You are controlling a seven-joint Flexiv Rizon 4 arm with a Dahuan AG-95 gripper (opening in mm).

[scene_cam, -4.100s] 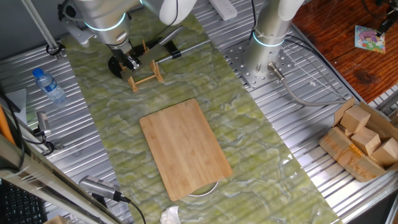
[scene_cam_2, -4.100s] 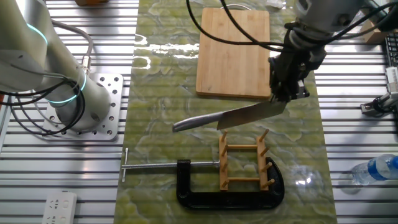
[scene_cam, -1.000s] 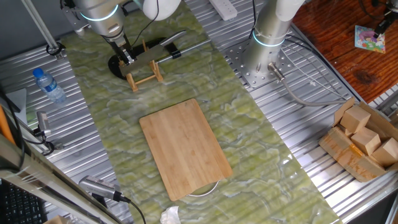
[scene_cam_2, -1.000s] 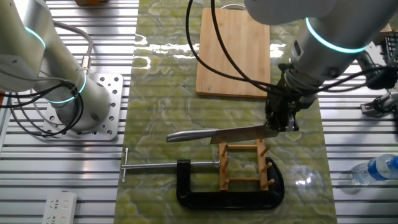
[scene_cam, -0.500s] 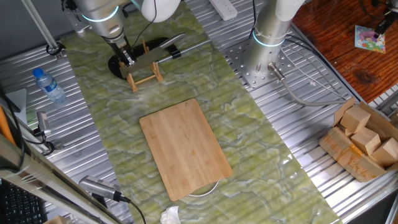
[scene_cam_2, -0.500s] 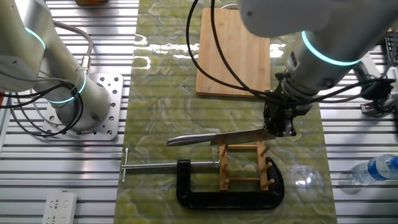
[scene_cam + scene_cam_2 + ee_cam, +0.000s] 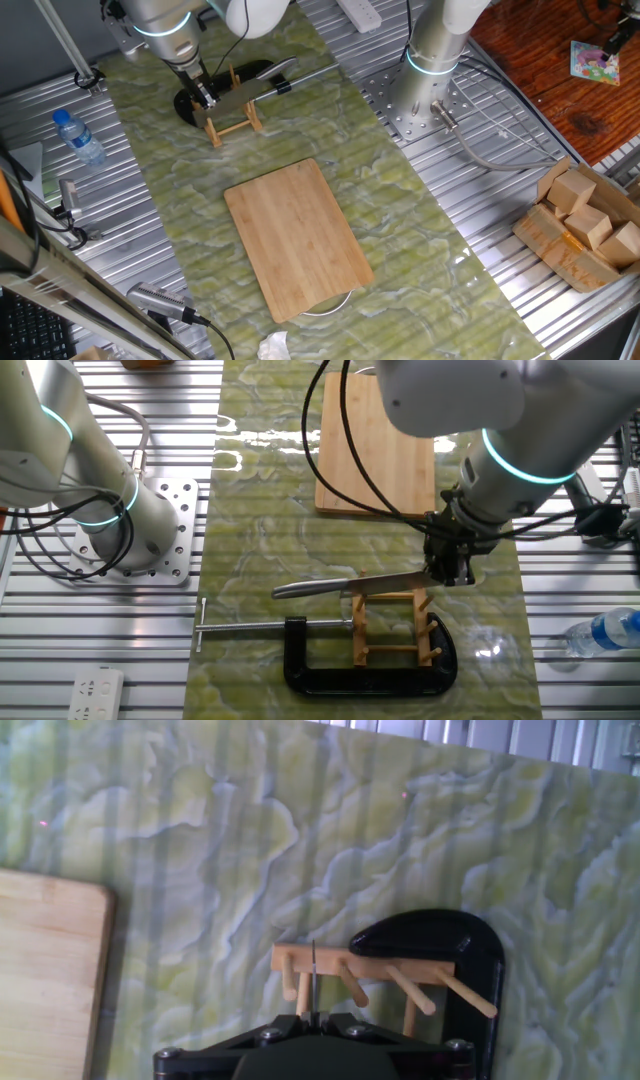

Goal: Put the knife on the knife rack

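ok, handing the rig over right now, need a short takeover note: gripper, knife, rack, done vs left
Gripper: shut on the blade end of the knife, carrying it edge-down.
Knife: roughly level over the knife rack, handle pointing away from the gripper. The hand view shows its edge lined up between the pegs; whether it is seated cannot be told.
Knife rack: on the green mat, held in the black clamp.
Done: pickup, carry, alignment.
Left: confirm seating (lower further if needed), release, retract.

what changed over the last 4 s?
The gripper, shut on the knife throughout, carried it toward the knife rack and lowered it; the blade is now held level at the rack's slats, though whether it is seated cannot be told. Rack, black clamp and cutting board stayed put.
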